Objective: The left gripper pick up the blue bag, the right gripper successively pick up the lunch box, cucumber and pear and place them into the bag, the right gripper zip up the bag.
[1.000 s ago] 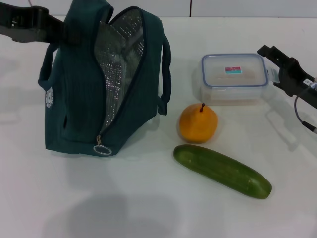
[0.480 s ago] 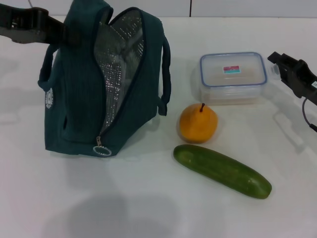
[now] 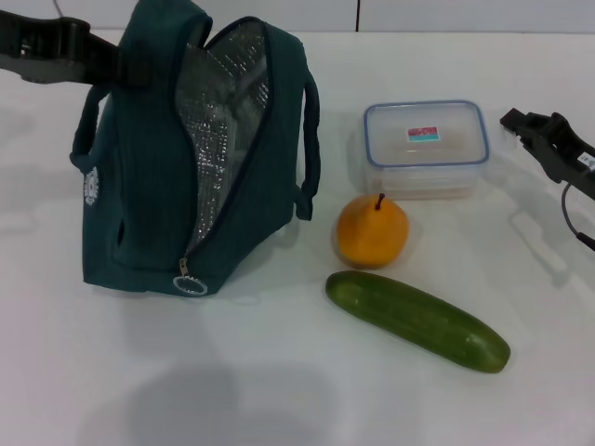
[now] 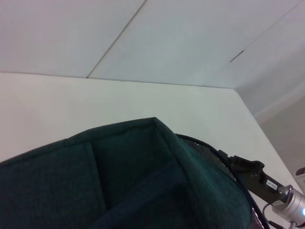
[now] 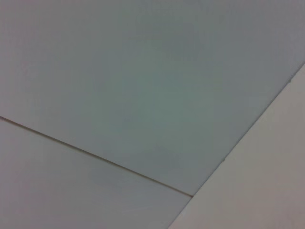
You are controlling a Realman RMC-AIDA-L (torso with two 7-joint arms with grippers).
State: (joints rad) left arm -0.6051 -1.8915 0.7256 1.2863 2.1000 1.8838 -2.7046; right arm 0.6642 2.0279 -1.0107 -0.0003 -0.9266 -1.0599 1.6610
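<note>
The blue bag (image 3: 158, 177) stands upright at the left of the white table, unzipped, its silver lining showing. My left gripper (image 3: 100, 58) is shut on the bag's top edge at the far left; the lower half of the left wrist view is mostly the bag's fabric (image 4: 133, 181). The lunch box (image 3: 425, 149) lies right of the bag, lid on. In front of it sits the pear (image 3: 372, 230), and nearer still the cucumber (image 3: 416, 320) lies slantwise. My right gripper (image 3: 525, 135) hovers nearly shut just right of the lunch box, apart from it, and shows far off as the right gripper (image 4: 245, 167).
Bare white table (image 3: 279, 390) stretches in front of the bag and the cucumber. A pale wall runs behind the table's far edge. The right wrist view holds only wall and a strip of table.
The lunch box has slid a little to the left. My right gripper drew back to the right of it and sank slightly. The bag and left gripper stayed still.
</note>
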